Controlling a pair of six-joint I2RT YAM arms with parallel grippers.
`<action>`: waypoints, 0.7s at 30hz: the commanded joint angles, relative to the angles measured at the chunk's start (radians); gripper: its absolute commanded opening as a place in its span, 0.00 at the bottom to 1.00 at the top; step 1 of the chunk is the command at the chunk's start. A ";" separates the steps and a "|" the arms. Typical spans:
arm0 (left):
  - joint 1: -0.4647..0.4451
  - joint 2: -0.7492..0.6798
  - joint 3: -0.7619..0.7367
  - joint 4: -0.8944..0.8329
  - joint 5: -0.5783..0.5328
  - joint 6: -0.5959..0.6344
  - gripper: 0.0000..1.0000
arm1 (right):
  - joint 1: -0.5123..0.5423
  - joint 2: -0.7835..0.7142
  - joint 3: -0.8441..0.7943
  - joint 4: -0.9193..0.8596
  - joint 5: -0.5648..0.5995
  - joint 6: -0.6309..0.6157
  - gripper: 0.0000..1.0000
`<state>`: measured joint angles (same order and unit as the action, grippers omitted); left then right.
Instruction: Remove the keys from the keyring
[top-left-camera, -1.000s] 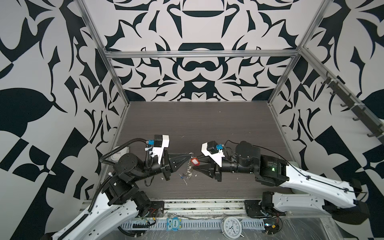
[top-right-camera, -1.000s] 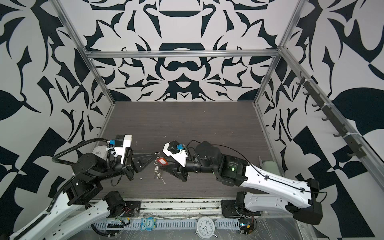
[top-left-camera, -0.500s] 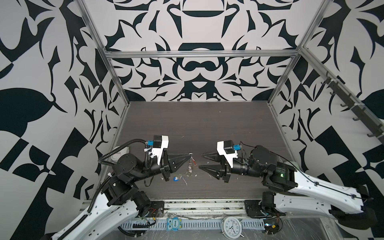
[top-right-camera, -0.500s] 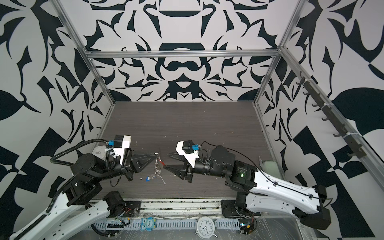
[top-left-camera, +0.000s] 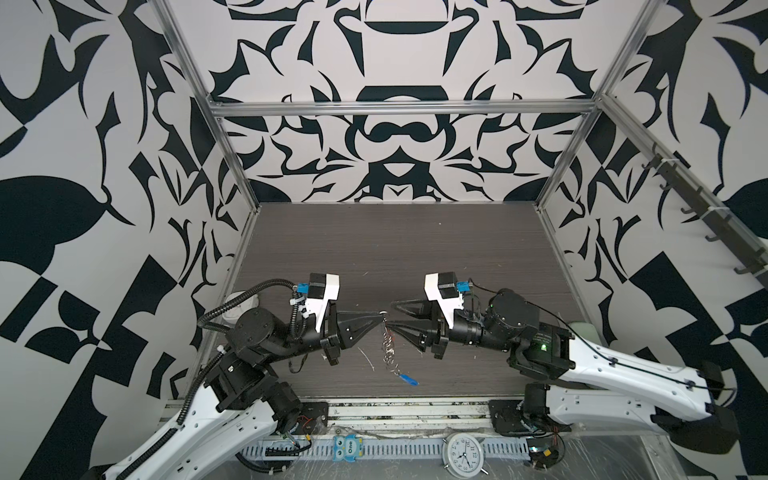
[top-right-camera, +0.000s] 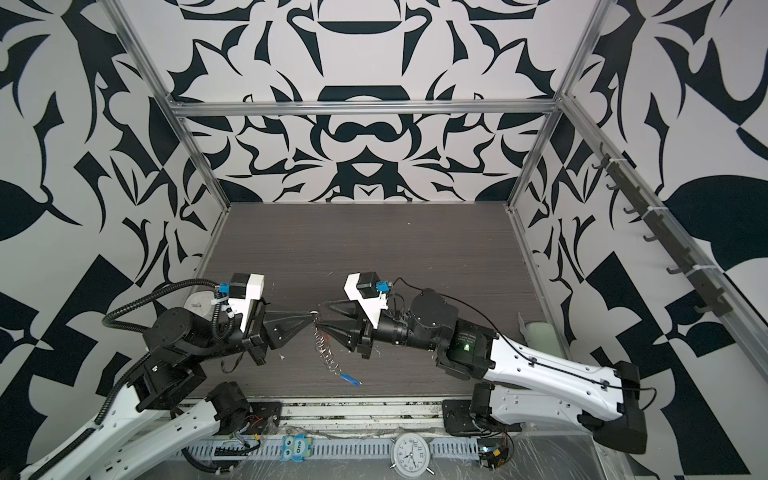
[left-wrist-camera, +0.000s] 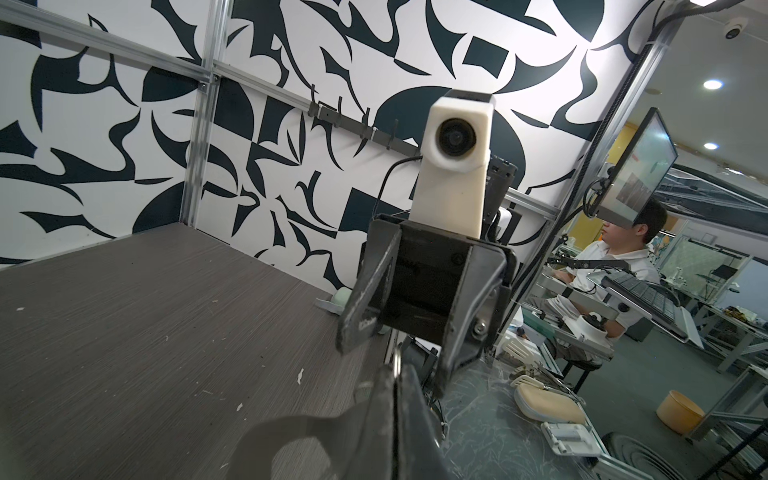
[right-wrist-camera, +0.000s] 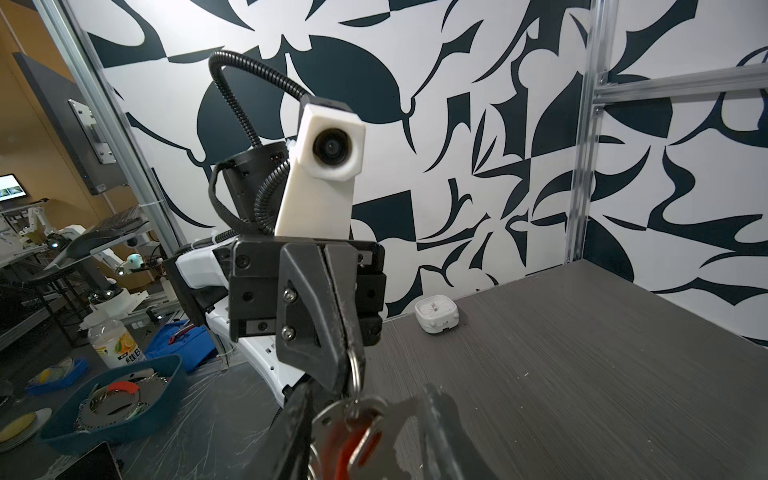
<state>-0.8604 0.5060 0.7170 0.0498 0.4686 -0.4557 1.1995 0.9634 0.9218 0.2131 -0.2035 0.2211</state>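
Note:
My left gripper (top-left-camera: 381, 318) (top-right-camera: 312, 316) (left-wrist-camera: 397, 370) is shut on a thin silver ring (right-wrist-camera: 354, 370) held above the table. From that ring hang a silver key (right-wrist-camera: 328, 419) and its red-orange tag (right-wrist-camera: 353, 446). In both top views the keyring's row of silver clips (top-left-camera: 388, 349) (top-right-camera: 324, 347) dangles below, ending at the blue tag (top-left-camera: 409, 379) (top-right-camera: 351, 379) well above the table. My right gripper (top-left-camera: 394, 316) (top-right-camera: 326, 316) (right-wrist-camera: 370, 390) faces the left one, open, its fingers either side of the hanging keys. The grey strap does not show.
The dark wood-grain table (top-left-camera: 415, 249) is walled on three sides. A small white clock (top-left-camera: 239, 301) (right-wrist-camera: 436, 313) sits at its left edge and a pale green object (top-left-camera: 582, 330) (left-wrist-camera: 340, 299) at its right edge. A hook rail (top-left-camera: 685, 199) runs along the right wall.
The right gripper let go of the red-orange tag, drew back to the right, then came back in open around the bunch. The blue tag swung from left to right. The left gripper stayed shut.

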 joint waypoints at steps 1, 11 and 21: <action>-0.002 -0.004 -0.007 0.059 0.020 -0.003 0.00 | 0.005 -0.015 0.015 0.068 0.016 0.013 0.41; -0.002 -0.002 -0.006 0.064 0.014 -0.001 0.00 | 0.005 -0.012 0.015 0.064 -0.013 0.013 0.27; -0.002 -0.003 -0.008 0.065 0.006 -0.001 0.00 | 0.005 -0.003 0.017 0.055 -0.052 0.015 0.18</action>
<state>-0.8604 0.5110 0.7128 0.0639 0.4747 -0.4557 1.1995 0.9638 0.9218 0.2157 -0.2310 0.2348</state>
